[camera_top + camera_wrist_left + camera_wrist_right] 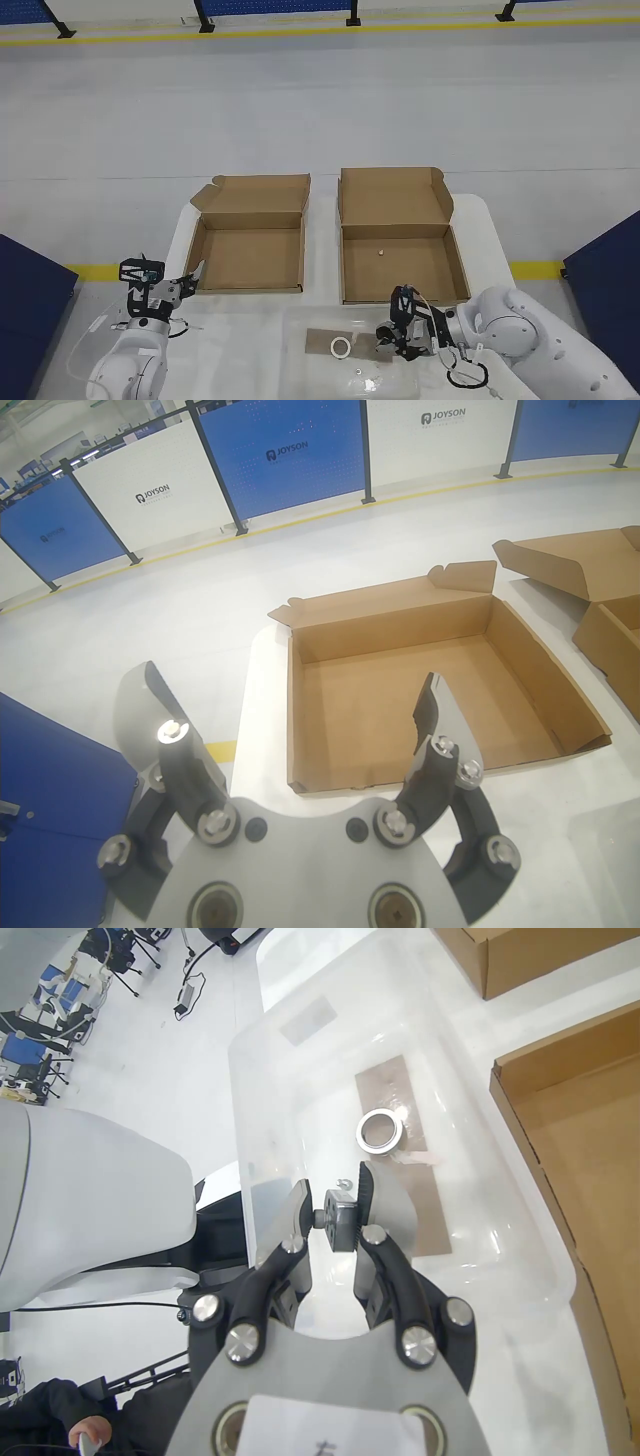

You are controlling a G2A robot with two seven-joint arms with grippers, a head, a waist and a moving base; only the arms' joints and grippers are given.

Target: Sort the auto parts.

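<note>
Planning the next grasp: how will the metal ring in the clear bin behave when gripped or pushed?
The metal ring looks rigid and shiny, so it is probably stiff and somewhat slippery to grip. It lies flat on the floor of the clear bin, so a push would likely slide it rather than roll it.

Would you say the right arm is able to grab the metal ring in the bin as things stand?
Probably not yet: the right gripper is shut on a small dark part, though the metal ring lies uncovered just beyond it.
</note>
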